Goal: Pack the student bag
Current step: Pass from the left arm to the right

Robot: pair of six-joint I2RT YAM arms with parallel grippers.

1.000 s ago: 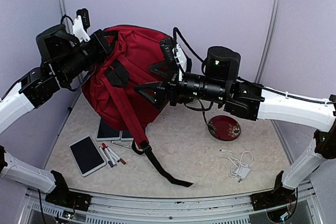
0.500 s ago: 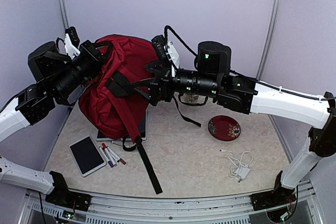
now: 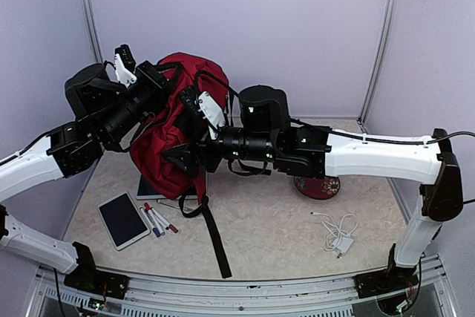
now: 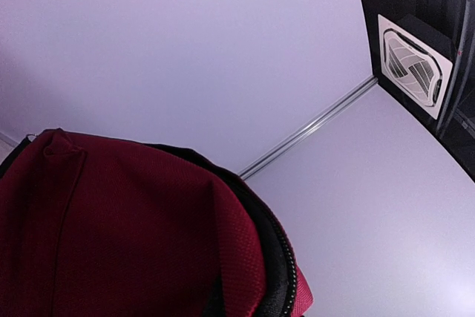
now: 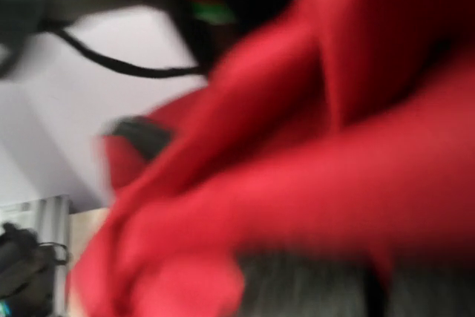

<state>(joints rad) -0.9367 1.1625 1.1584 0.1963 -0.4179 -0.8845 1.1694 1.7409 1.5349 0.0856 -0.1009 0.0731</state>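
Holding student bag (image 3: 159,146) upright in clamped left gripper (image 3: 165,78); poising right gripper (image 3: 180,159) agape alongside; probably needing mouth spread next.

My left arm (image 3: 44,161) is raised and reaches inward; I hold the left pincer (image 3: 168,79) clamped on the student bag (image 3: 189,72). My right arm (image 3: 371,155) stretches level across leftward, right pincer (image 3: 179,159) spread wide.

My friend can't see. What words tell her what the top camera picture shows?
A dark red backpack is held upright above a table: the left tool pinches its top, the open right tool is at its side. A tablet, markers and a white charger cable lie nearby.
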